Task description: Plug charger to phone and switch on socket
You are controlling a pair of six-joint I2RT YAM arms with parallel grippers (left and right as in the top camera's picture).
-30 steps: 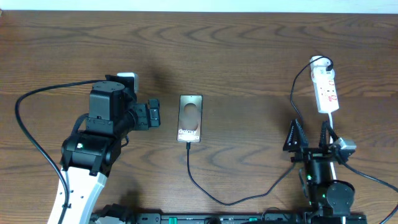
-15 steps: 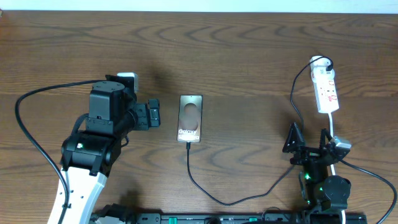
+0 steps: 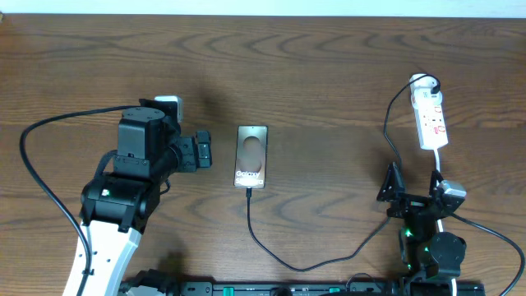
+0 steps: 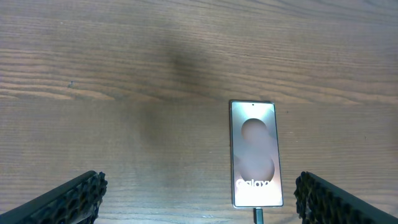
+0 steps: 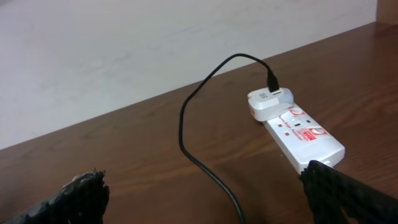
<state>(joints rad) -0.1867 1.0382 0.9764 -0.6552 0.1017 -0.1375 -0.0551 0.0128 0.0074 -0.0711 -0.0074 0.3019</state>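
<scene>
The phone [image 3: 251,155] lies flat mid-table with white "Galaxy" lettering; it also shows in the left wrist view [image 4: 254,153]. The charger cable [image 3: 304,265] has its plug tip in the phone's near end and runs right, then up to a white adapter on the socket's far end. The socket [image 3: 431,113] is a white power strip with red marks at the right; it shows in the right wrist view [image 5: 297,128]. My left gripper [image 3: 202,151] is open and empty, left of the phone. My right gripper [image 3: 411,185] is open and empty, near the socket's near end.
A white cord [image 3: 439,171] leaves the socket's near end toward my right arm. The table's far edge [image 3: 263,18] meets a white wall. A thick black arm cable [image 3: 37,164] loops at the left.
The right arm drew back a little toward the near edge and turned slightly. The left arm, phone, cable and socket have not moved.
</scene>
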